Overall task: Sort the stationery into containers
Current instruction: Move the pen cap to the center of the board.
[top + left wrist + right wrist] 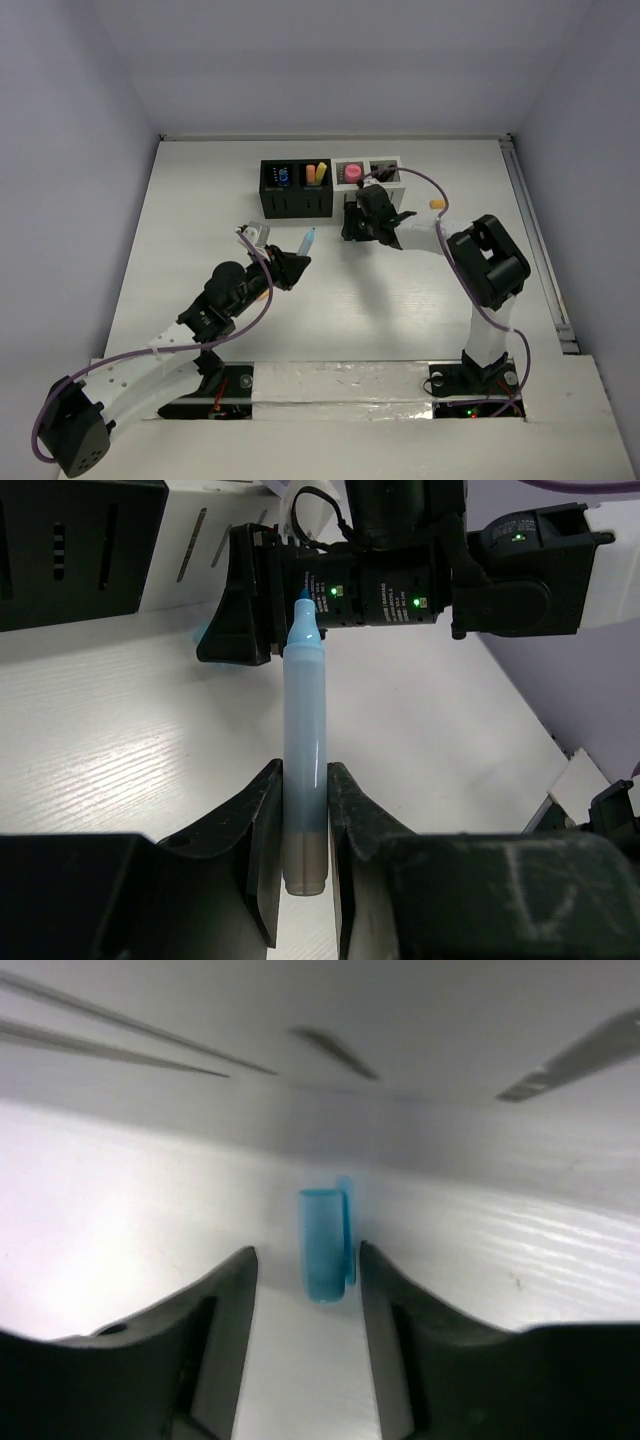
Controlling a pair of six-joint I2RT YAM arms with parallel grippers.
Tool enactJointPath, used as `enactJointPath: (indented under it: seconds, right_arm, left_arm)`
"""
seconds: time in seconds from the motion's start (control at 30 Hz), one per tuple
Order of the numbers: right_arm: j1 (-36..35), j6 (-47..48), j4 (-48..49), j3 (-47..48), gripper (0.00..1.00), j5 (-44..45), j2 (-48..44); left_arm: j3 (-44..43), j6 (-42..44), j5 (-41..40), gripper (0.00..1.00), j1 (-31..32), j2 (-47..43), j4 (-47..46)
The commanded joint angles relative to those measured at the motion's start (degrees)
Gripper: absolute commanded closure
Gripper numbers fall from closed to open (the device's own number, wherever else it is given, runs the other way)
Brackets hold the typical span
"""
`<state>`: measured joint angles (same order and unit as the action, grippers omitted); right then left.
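Observation:
My left gripper (291, 263) is shut on an uncapped light-blue pen (306, 241), which it holds above the table. In the left wrist view the pen (303, 730) sticks out between the fingers (260, 820), its tip pointing at the right gripper. My right gripper (351, 230) is low at the front of the white containers (372, 181). It is open, with a small blue pen cap (325, 1243) on the table just beyond its fingertips (235, 1280). The black containers (296, 203) hold blue, yellow and orange pieces. A pink piece (352, 172) is in a white one.
An orange piece (437, 204) lies on the table right of the white containers. A small orange thing (250, 233) shows by the left wrist. The slotted white container front (300, 1070) fills the far side of the right wrist view.

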<state>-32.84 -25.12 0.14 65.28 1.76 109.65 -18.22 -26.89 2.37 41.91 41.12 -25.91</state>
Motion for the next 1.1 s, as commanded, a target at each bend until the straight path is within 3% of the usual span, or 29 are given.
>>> enactJointPath:
  seconds: [0.0, 0.07, 0.13, 0.23, 0.37, 0.6, 0.7, 0.77, 0.9, 1.07]
  right_arm:
    - [-1.35, 2.01, -3.39, -2.43, 0.53, 0.43, -0.13]
    - [-1.88, 2.80, -3.74, -2.87, 0.66, 0.44, -0.13]
    - [-2.40, 3.50, -3.92, -3.22, 0.70, -0.17, -0.75]
    - [-2.93, 5.17, -4.10, -4.36, 0.82, -1.32, -2.24]
    - [-3.98, 6.75, -6.37, -6.39, 0.89, -3.41, -4.96]
    - [-7.50, 13.96, -14.01, -11.22, 0.90, -15.64, -11.38]
    - [-7.50, 12.21, -14.03, -13.41, 0.81, -13.98, -12.87]
    - [-7.50, 11.51, -14.64, -12.81, 0.63, -12.58, -12.62]
    - [-7.50, 10.45, -16.22, -10.96, 0.47, -8.01, -11.73]
    - [-7.50, 9.74, -16.05, -10.52, 0.29, -7.38, -17.16]
  left_arm:
    - [-0.24, -0.44, 0.62, 1.00, -0.07, -0.61, -3.09]
    - [-0.41, -0.53, 0.62, 1.00, -0.07, -0.69, -2.74]
    - [-0.50, -0.53, 0.62, 1.00, -0.07, -0.87, -2.39]
    - [-0.50, -0.70, 0.62, 1.00, -0.07, -1.22, -2.13]
    - [-0.50, -0.88, 0.62, 1.00, -0.07, -1.75, -1.60]
    - [-0.42, -1.05, 0.27, 1.00, -0.07, -2.28, -1.16]
    - [-0.50, -1.23, 0.27, 1.00, -0.07, -1.93, -1.33]
    - [-0.68, -1.32, 0.35, 1.00, -0.07, -1.75, -1.34]
    - [-0.85, -1.23, 0.35, 1.00, -0.07, -1.84, -0.98]
    - [-1.03, -0.97, -0.26, 1.00, -0.07, -2.45, -0.28]
